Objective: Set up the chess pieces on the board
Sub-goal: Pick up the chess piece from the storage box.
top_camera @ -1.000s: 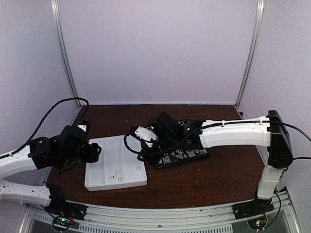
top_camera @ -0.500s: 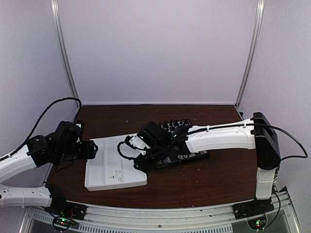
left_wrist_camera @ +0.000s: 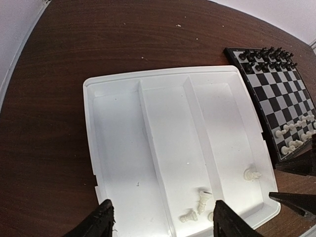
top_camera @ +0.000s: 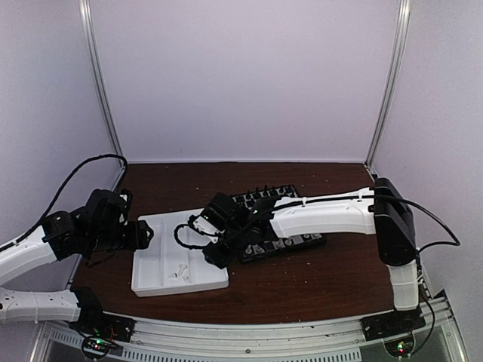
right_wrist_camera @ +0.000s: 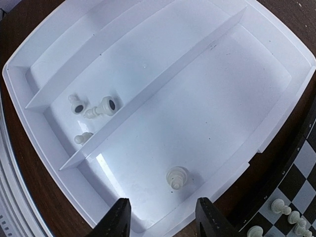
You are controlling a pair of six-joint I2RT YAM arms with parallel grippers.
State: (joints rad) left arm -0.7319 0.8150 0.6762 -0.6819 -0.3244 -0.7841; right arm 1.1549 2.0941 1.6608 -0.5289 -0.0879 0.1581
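Right fingers (right_wrist_camera: 117,219) stand apart above a white chessman (right_wrist_camera: 177,177); board's (right_wrist_camera: 296,183) rim markings unreadable.

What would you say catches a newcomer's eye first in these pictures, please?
The white tray, just left of the board, holds only a few white chess pieces. The right hand hovers open over a lone piece in the compartment nearest the board, where black chessmen line the far edge.

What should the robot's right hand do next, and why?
Probably lower the right gripper onto the lone white piece in the tray compartment nearest the board, then close. Its jaws stand open with nothing between them, and that piece sits just ahead of the fingertips.
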